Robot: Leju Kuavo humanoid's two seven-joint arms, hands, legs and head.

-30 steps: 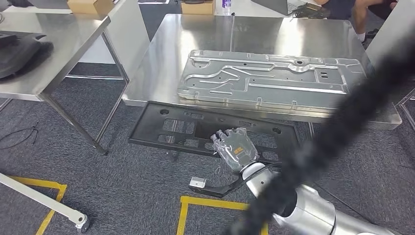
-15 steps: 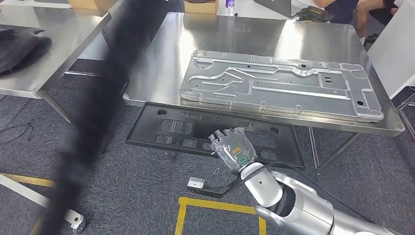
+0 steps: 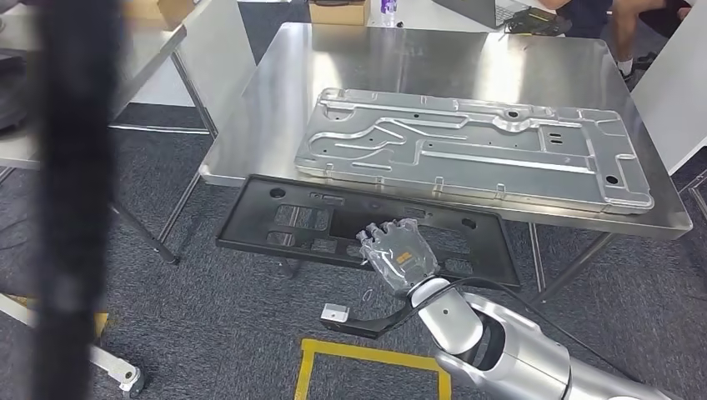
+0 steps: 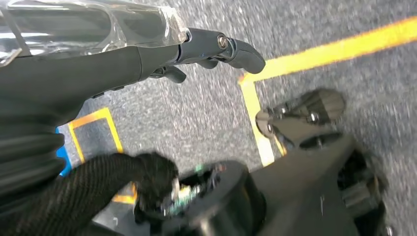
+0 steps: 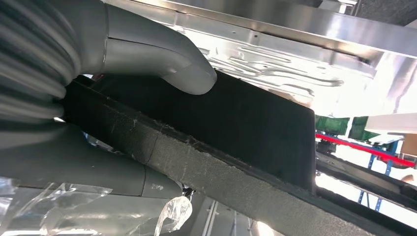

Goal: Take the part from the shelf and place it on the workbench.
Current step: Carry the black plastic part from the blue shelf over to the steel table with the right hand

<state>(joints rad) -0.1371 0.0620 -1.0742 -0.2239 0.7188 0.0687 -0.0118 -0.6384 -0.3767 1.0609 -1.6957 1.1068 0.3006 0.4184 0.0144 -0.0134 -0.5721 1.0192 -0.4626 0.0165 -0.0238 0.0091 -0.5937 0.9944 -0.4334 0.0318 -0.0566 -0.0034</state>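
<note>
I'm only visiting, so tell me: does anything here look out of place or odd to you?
One thing: a dark blurred band runs top to bottom close to the head camera, hiding that side. Otherwise the right hand holds the black panel in front of the workbench.

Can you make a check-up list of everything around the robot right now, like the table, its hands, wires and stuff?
Surface: steel workbench, shiny, bearing a silver stamped metal panel.
Job's things: black part, a flat frame with cutouts, held at the workbench's near edge, higher than its top.
Clutter: cardboard box at the far edge.
Hands: right hand grips the black part; left hand holds nothing.
Cables: black cable, blurred, crossing the head view.
Surroundings: grey carpet with yellow floor tape; seated person behind the workbench.
</note>
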